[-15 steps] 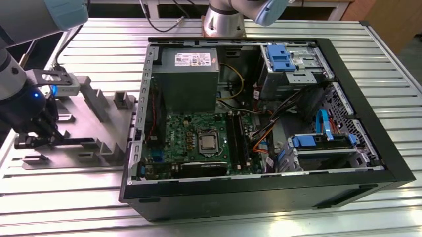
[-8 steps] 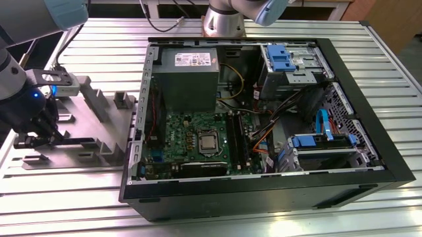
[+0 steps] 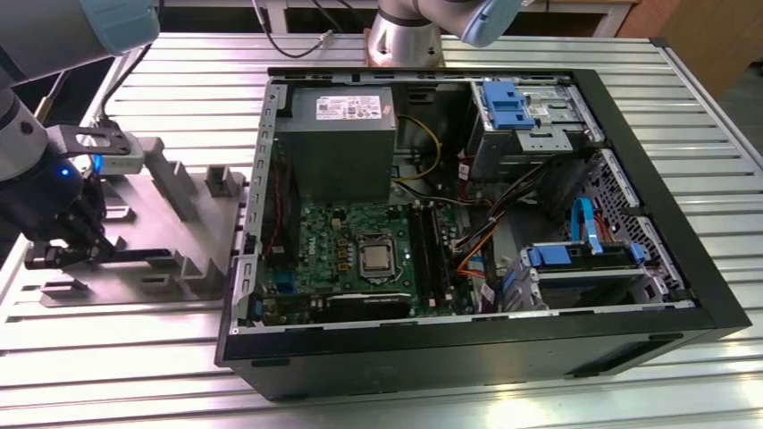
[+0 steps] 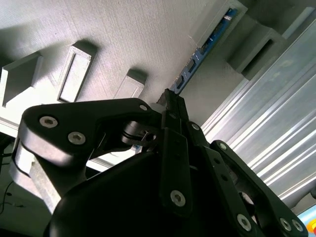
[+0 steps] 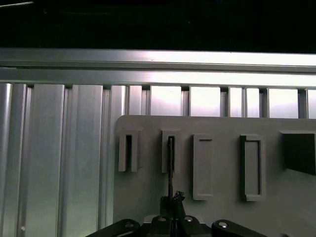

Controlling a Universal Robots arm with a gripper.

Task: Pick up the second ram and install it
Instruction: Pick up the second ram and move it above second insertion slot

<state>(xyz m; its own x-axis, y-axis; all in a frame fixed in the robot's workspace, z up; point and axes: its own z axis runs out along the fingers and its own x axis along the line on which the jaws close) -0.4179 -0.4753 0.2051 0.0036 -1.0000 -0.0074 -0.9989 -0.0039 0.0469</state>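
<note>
Second ram (image 3: 134, 256): exterior view. It is a dark strip lying edge-up in the grey fixture plate (image 3: 179, 210) at the exterior view's left, well apart from the open computer case (image 3: 477, 357). The gripper (image 3: 86, 256) is at the end of the strip farthest from the case. Plate and case both stand on the slatted aluminium table (image 3: 120, 357).

Second wrist view. The second ram (image 4: 207, 44) is a blue-green board running from the gripper (image 4: 171, 98) into a slotted block of the fixture plate (image 4: 123, 29). The black fingers (image 4: 174, 106) are drawn together on its near end. The table (image 4: 276, 123) slats lie beside the plate.

First wrist view. The second ram (image 5: 170, 170) is seen edge-on, a thin dark line. Its far end sits in a slotted holder (image 5: 164, 153) and its near end is pinched at the gripper (image 5: 171, 200). The fixture plate (image 5: 148, 197) rests on the table (image 5: 59, 148).
</note>
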